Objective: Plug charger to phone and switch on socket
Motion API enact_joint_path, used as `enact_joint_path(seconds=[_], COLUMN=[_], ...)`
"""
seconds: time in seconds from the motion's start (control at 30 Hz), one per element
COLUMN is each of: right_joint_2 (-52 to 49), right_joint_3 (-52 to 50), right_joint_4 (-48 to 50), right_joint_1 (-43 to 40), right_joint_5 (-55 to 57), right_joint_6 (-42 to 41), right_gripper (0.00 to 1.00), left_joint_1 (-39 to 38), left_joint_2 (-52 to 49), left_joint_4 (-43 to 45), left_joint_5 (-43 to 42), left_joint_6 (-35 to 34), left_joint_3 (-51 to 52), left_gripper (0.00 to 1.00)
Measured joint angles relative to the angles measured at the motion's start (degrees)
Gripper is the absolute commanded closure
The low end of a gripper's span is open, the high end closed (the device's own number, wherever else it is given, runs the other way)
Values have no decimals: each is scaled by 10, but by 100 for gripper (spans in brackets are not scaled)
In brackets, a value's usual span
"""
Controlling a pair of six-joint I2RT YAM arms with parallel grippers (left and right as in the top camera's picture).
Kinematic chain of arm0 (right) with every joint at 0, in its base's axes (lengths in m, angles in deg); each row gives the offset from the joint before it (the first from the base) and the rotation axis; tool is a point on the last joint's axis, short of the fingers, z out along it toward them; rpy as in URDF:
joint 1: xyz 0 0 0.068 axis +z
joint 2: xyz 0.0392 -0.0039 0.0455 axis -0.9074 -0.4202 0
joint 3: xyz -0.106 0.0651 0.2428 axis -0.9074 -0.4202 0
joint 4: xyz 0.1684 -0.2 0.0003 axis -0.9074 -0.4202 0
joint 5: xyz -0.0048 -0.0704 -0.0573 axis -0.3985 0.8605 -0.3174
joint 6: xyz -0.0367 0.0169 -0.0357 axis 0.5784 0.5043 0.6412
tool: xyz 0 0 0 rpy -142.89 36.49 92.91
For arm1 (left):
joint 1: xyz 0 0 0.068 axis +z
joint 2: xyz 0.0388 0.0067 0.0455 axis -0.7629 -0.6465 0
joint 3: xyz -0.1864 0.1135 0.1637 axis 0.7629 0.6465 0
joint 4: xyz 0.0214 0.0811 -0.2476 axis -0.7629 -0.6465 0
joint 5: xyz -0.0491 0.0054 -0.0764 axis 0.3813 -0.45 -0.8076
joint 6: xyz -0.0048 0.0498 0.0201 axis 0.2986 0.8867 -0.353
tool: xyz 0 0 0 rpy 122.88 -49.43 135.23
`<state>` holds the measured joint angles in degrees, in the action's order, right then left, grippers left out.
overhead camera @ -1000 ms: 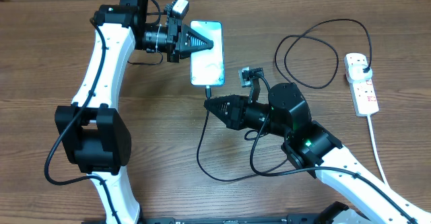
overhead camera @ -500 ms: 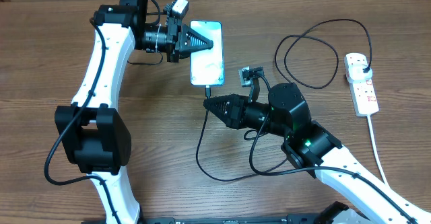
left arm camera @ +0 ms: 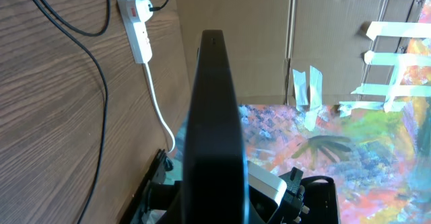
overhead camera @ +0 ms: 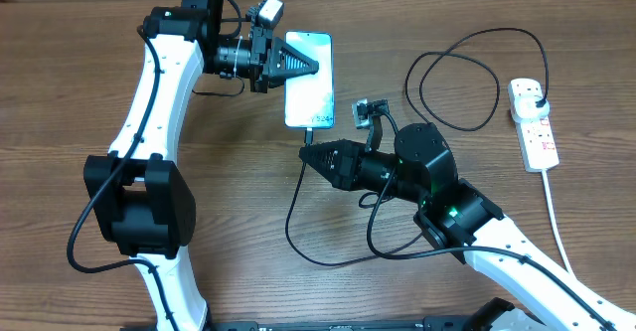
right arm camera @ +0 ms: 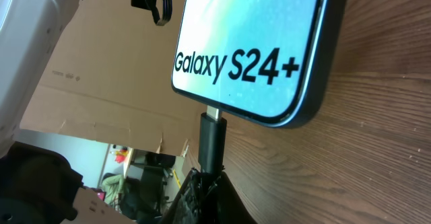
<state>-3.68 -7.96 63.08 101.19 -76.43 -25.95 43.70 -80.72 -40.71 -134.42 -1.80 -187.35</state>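
Right gripper (overhead camera: 305, 153), clamped on the charger connector (right arm camera: 211, 143), sits at the near end of the phone (overhead camera: 310, 97), pointing across its long axis; left gripper (overhead camera: 315, 68), clenched on nothing, bears on the screen's far half.

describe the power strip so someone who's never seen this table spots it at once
On the wooden table, look to the edge on the right arm's side. The power strip lies there, a white plug in its far outlet. It is the only white block with red-marked switches; the charger cable looping beside it is thin and black.
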Motion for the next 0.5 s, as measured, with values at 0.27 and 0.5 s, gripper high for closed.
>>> enact_joint_path(seconds=[0.27, 0.5], right_joint_2=[0, 0], right_joint_3=[0, 0], right_joint_4=[-1, 2], right_joint_1=[-15, -21], right_joint_5=[-20, -30], right_joint_6=[0, 0], right_gripper=[96, 96], left_joint_1=[0, 0], left_joint_2=[0, 0], left_joint_4=[3, 2], left_joint_5=[0, 1], left_joint_6=[0, 0], left_joint_3=[0, 0], left_gripper=[96, 96])
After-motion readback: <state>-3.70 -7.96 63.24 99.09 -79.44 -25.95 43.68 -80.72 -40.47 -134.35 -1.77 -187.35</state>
